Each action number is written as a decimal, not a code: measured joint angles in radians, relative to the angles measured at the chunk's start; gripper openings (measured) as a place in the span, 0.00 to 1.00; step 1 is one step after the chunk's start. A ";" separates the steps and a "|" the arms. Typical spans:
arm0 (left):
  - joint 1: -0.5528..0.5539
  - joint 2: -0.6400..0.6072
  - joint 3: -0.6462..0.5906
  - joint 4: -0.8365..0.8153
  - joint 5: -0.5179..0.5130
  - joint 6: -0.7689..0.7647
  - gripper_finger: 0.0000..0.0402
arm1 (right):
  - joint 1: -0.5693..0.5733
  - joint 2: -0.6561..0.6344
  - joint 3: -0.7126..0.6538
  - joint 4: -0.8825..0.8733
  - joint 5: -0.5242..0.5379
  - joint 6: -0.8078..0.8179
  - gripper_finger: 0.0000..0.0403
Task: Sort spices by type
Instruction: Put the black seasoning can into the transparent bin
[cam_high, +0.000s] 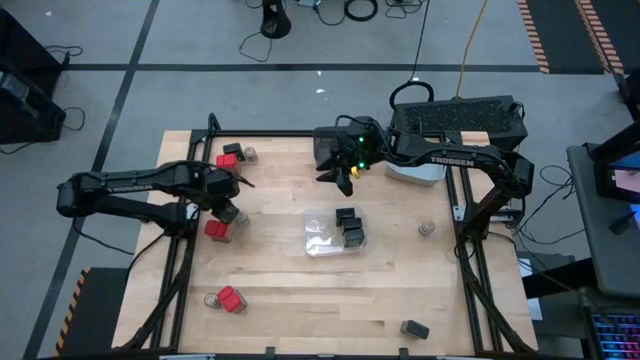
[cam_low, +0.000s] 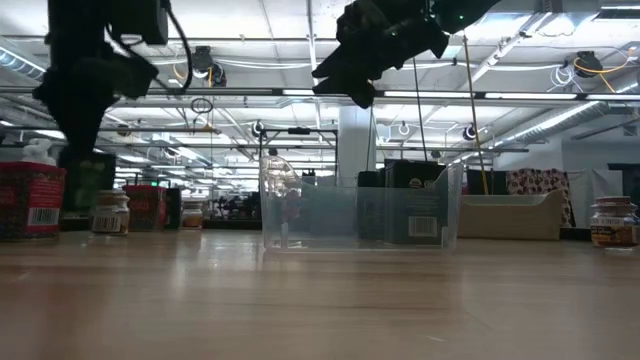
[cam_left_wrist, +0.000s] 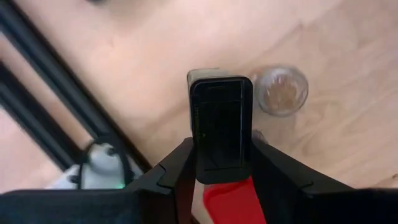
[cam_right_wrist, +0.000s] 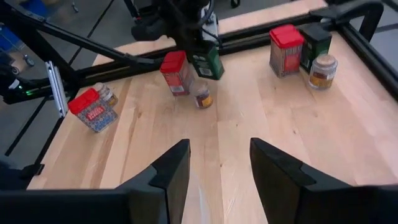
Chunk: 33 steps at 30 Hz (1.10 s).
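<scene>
Currently I see the left gripper (cam_left_wrist: 221, 180) clamped on a dark boxy spice tin (cam_left_wrist: 220, 127), lifted above a red-topped tin (cam_high: 217, 229) and small jar (cam_left_wrist: 282, 91) at the table's left side. Right gripper (cam_right_wrist: 219, 163) hovers open behind the clear bin (cam_high: 322, 236).

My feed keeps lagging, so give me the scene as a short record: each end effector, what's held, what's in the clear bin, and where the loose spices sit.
left end effector: shut on dark spice box, raised over the table's left side
right end effector: open, empty, above the far middle
clear bin: three dark boxes
below the held box: red-topped box, round jar
far-left group: red-topped box, dark box, jar
near-left: red-topped box, jar
near-right: dark box
right side: jar
</scene>
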<state>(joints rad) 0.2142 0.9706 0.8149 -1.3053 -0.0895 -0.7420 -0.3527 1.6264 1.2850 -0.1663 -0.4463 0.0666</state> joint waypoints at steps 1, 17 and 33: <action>0.011 -0.004 0.021 -0.003 -0.008 0.009 0.35 | 0.000 0.000 0.000 0.013 0.000 0.000 0.37; 0.113 0.200 0.393 0.301 0.318 0.247 0.33 | 0.029 0.000 0.247 -0.148 -0.011 -0.010 0.37; 0.128 0.355 0.536 0.186 0.167 0.631 0.25 | 0.033 0.022 0.261 -0.454 -0.053 -0.107 0.44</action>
<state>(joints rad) 0.3426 1.3253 1.3510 -1.1192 0.0778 -0.1115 -0.3197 1.6481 1.5455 -0.6201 -0.4996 -0.0405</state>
